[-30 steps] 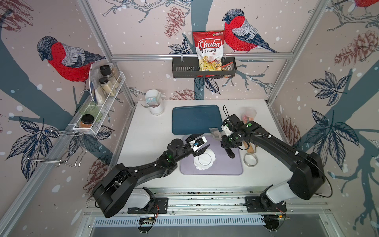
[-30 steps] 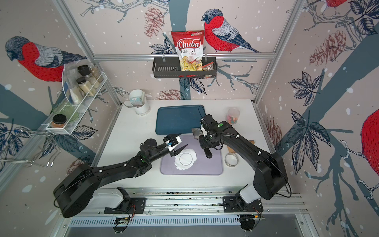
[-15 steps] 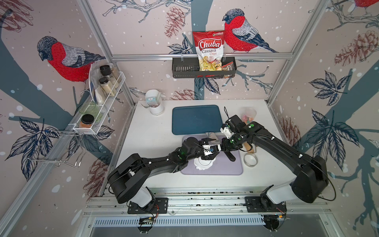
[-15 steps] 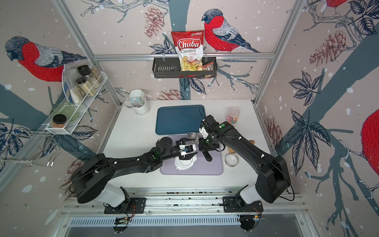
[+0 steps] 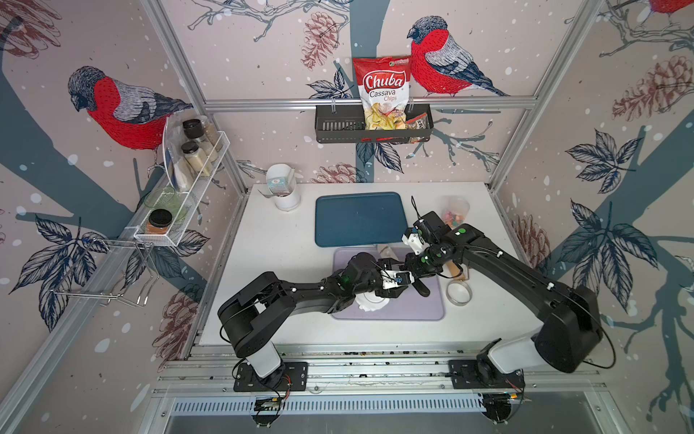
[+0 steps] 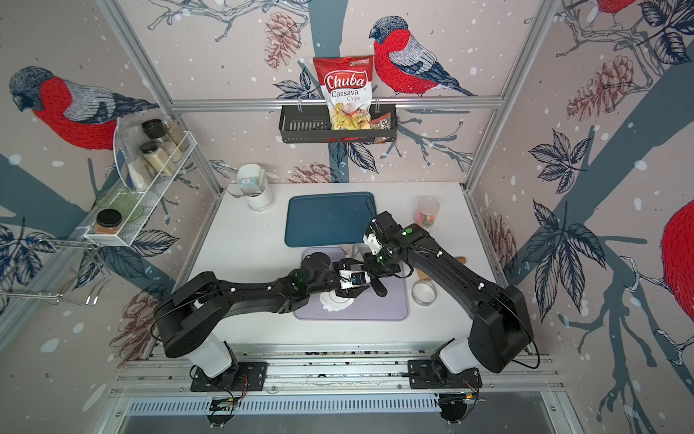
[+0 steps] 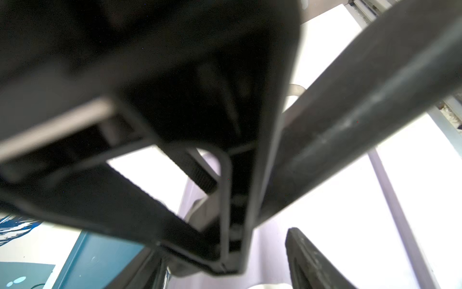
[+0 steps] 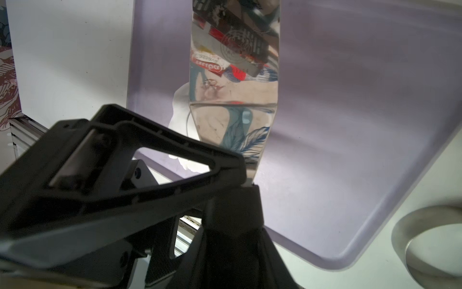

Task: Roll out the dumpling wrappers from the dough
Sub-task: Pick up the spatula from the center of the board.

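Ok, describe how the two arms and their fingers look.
The left arm and the right arm are both matte black, with chunky rounded joint housings and white base segments at the rail. Thin black cables loop along them. Small green dots and white blocks sit near the wrists. The fingers are black, open triangular frames.

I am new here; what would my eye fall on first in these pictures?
First, the two black arms meeting over the lilac tray, where white dough lies; the right gripper is shut on a spatula with a mirror-bright blade. Then the red Chuba Cassava Chips bag, in the black basket on the back wall.
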